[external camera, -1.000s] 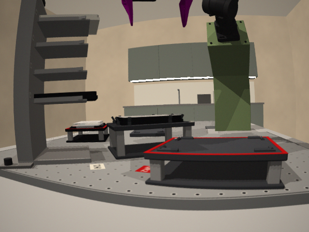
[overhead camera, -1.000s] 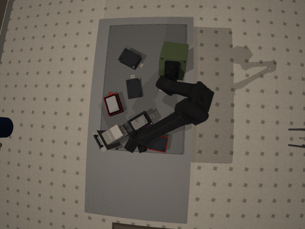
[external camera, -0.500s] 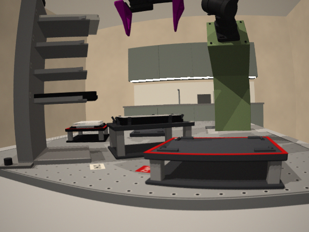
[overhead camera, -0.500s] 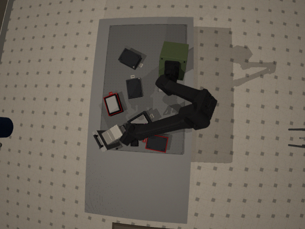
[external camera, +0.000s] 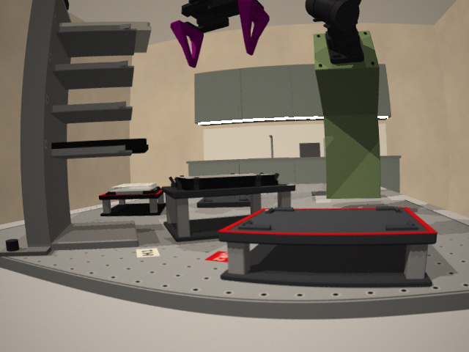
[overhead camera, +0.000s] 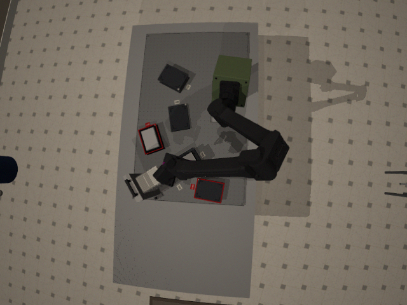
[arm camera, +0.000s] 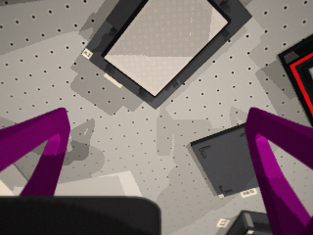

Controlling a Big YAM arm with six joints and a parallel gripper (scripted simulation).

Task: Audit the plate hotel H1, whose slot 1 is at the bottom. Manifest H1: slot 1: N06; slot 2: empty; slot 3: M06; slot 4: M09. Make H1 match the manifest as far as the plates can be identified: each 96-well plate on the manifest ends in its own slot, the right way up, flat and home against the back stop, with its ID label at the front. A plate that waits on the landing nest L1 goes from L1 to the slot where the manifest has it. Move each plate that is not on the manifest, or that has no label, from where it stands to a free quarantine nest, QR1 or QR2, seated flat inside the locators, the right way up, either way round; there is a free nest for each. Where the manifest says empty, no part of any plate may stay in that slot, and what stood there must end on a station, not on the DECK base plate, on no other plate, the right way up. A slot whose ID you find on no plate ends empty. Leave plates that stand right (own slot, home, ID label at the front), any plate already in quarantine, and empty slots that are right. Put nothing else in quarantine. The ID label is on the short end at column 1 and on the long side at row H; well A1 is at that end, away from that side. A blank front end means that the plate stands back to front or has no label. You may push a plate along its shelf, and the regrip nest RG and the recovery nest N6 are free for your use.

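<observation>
The plate hotel H1 (external camera: 39, 151) (overhead camera: 131, 187) stands at the deck's left front. A black plate (external camera: 98, 144) lies in its bottom slot. The two middle shelves look bare. A pale plate (overhead camera: 147, 183) (external camera: 143, 36) lies on the top shelf and sticks out a little at the front. Another plate (arm camera: 166, 44) (external camera: 223, 182) with a pale top sits in the regrip nest (external camera: 227, 190) (arm camera: 127, 75). My gripper (external camera: 219, 34) (arm camera: 157, 117) (overhead camera: 163, 162) is open and empty. It hangs high above the deck between the hotel and the regrip nest.
A red-rimmed quarantine nest (overhead camera: 142, 144) (external camera: 130, 196) (arm camera: 295, 73) holds a white plate (overhead camera: 150, 138). The other red-rimmed nest (overhead camera: 209, 190) (external camera: 329, 219) is bare. Two more dark nests (overhead camera: 179, 117) (overhead camera: 173, 77) are bare. The green arm pedestal (overhead camera: 231, 74) (external camera: 350, 132) stands at the back right.
</observation>
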